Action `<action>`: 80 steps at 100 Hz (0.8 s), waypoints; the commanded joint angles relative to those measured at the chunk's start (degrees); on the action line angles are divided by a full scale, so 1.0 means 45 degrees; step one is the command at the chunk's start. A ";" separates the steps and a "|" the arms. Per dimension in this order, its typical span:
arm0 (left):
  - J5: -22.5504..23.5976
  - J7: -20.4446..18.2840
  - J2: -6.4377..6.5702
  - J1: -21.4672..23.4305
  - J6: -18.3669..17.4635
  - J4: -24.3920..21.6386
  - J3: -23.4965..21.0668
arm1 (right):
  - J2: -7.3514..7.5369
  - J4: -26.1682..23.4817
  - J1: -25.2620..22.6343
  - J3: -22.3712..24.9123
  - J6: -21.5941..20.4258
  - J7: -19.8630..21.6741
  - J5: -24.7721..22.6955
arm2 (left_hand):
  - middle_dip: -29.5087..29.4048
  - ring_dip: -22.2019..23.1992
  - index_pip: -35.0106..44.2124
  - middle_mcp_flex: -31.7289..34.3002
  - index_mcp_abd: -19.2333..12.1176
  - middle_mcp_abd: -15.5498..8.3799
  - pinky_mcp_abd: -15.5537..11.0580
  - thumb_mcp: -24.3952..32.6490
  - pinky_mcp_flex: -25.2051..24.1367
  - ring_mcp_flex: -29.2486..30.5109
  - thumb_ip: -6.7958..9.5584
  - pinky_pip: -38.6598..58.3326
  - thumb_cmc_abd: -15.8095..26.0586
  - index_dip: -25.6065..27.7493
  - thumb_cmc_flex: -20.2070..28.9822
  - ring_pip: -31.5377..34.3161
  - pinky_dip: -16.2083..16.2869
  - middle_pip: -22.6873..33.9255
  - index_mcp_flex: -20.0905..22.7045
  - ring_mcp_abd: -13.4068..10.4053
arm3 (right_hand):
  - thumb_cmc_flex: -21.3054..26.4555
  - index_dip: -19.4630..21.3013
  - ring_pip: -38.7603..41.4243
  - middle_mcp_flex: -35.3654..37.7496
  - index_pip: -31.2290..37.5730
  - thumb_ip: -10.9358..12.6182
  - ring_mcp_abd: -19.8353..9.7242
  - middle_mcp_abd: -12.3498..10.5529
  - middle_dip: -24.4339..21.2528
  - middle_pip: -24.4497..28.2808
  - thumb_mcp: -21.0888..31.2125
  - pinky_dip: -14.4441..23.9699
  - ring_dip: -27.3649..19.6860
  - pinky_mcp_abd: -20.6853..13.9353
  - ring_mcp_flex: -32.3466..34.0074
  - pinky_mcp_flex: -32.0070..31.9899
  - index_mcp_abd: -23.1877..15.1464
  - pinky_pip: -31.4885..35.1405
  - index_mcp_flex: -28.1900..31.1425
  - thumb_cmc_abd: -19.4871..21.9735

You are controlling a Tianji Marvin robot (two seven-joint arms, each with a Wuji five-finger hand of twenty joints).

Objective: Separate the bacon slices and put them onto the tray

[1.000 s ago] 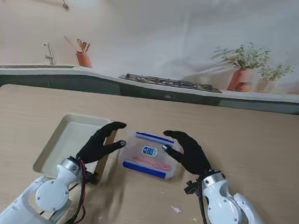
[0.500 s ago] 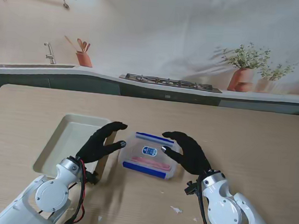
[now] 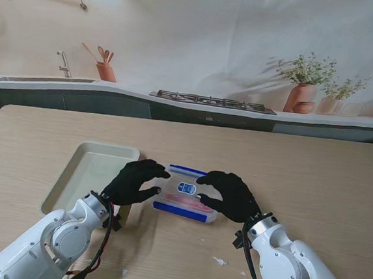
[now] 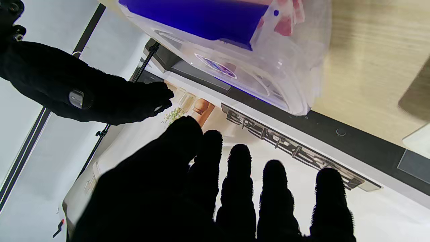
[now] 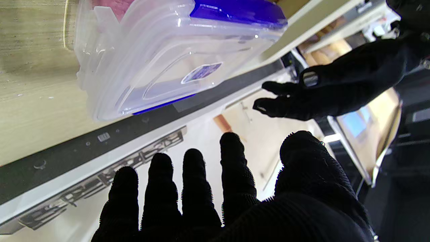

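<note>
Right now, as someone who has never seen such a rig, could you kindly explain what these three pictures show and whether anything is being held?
This is a two-armed robot with black-gloved five-finger hands. One picture looks down from its stand onto a wooden table; the other two come from cameras on each wrist, shown upside down. On the table lie a pale tray at the left and a clear lidded container with blue clips, with something pink inside. The left hand and right hand sit at either side of the container. The wrist views show the fingers spread in the air, so nothing is held yet.
</note>
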 commanded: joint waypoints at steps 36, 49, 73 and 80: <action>0.1182 -0.0692 0.0322 -0.0765 0.0219 0.0798 0.0722 | 0.0311 -0.0498 0.0250 -0.0825 0.0047 0.1324 -0.1196 | 0.0241 -0.0312 0.0346 0.0288 -0.0182 -0.0360 -0.0191 -0.0844 -0.0147 0.0548 -0.0204 0.1706 0.0424 0.0253 0.1774 0.0335 0.0161 0.0216 0.0862 -0.0410 | 0.0794 0.0228 -0.0009 0.0188 0.0390 0.0471 -0.0675 -0.0511 0.0125 0.0335 -0.0006 0.0078 0.0026 -0.0607 -0.0619 -0.0579 -0.0624 -0.0570 0.1741 0.0163; 0.1286 -0.0772 0.0354 -0.0914 0.0312 0.0947 0.0909 | 0.0370 -0.0430 0.0435 -0.1138 0.0147 0.1546 -0.1378 | 0.0250 -0.0308 0.0408 0.0511 -0.0080 -0.0304 -0.0153 -0.0965 -0.0163 0.0718 -0.0298 0.1906 0.0324 0.0278 0.1920 0.0402 0.0232 0.0252 0.1090 -0.0374 | 0.0823 0.0214 -0.0001 0.0162 0.0475 0.0458 -0.0721 -0.0558 0.0126 0.0322 0.0037 0.0073 0.0034 -0.0655 -0.0738 -0.0702 -0.0548 -0.0629 0.2237 0.0149; 0.1262 -0.1077 0.0401 -0.1097 0.0534 0.1120 0.1180 | 0.0442 -0.0226 0.0713 -0.1512 0.0353 0.1840 -0.1571 | 0.0227 -0.0360 0.0347 0.0473 -0.0001 -0.0324 -0.0140 -0.1169 -0.0212 0.0666 -0.0340 0.1772 0.0377 0.0250 0.2037 0.0354 0.0126 0.0183 0.1160 -0.0415 | 0.0731 0.0204 0.0009 0.0006 0.0444 0.0431 -0.0757 -0.0599 0.0129 0.0309 0.0099 0.0097 0.0037 -0.0653 -0.0875 -0.0800 -0.0561 -0.0668 0.2304 0.0109; 0.1259 -0.1168 0.0417 -0.1058 0.0575 0.1051 0.1156 | 0.0476 -0.0164 0.0787 -0.1589 0.0386 0.1945 -0.1714 | 0.0228 -0.0371 0.0339 0.0476 0.0027 -0.0319 -0.0142 -0.1213 -0.0202 0.0652 -0.0328 0.1717 0.0384 0.0249 0.2004 0.0351 0.0087 0.0184 0.1176 -0.0401 | 0.0677 0.0194 0.0001 -0.0036 0.0418 0.0422 -0.0752 -0.0607 0.0126 0.0300 0.0096 0.0102 0.0032 -0.0638 -0.0923 -0.0824 -0.0658 -0.0679 0.2297 0.0076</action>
